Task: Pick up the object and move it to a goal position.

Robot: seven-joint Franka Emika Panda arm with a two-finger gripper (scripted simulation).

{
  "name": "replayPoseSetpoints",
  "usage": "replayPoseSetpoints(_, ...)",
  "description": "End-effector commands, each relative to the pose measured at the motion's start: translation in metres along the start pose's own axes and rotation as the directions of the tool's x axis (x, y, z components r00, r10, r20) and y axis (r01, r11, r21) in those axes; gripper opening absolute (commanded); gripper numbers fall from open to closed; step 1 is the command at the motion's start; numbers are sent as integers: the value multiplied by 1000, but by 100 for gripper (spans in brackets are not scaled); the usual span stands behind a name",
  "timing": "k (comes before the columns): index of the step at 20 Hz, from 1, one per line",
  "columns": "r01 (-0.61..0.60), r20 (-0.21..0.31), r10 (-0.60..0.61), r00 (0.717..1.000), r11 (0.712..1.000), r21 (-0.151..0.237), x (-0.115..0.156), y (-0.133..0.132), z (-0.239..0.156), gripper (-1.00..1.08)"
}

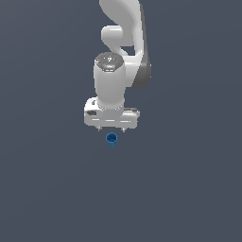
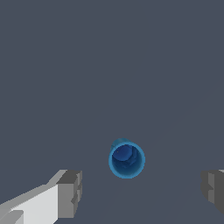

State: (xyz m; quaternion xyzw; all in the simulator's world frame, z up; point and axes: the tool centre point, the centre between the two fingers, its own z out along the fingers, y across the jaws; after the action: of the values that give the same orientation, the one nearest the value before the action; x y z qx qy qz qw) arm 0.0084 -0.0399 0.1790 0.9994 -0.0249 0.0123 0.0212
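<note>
The object (image 1: 111, 139) is a tiny bright-blue hollow cylinder standing upright on the flat grey ground, just in front of the white gripper (image 1: 111, 128) in the exterior view. In the wrist view the object (image 2: 126, 159) shows its darker inside from above. The gripper (image 2: 142, 190) is open and empty, and its two grey fingertips (image 2: 70, 192) stand far apart. The object sits close to the line between them, slightly off it and nearer one finger. The gripper hangs a little above the object without touching it.
The white arm (image 1: 120, 52) rises behind the gripper toward the top of the exterior view. The ground (image 1: 189, 189) is a plain dark grey surface.
</note>
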Motion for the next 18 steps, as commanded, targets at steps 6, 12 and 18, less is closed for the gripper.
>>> replayPoseSetpoints(6,18,-15,-18,1000,1000,-7,3,4,-7,100)
replayPoseSetpoints(12,42,-34,-43,999,999,-18,8,10,-17,100)
replayPoseSetpoints(18,39,-31,-40,999,999,-15,6,9,-13,100)
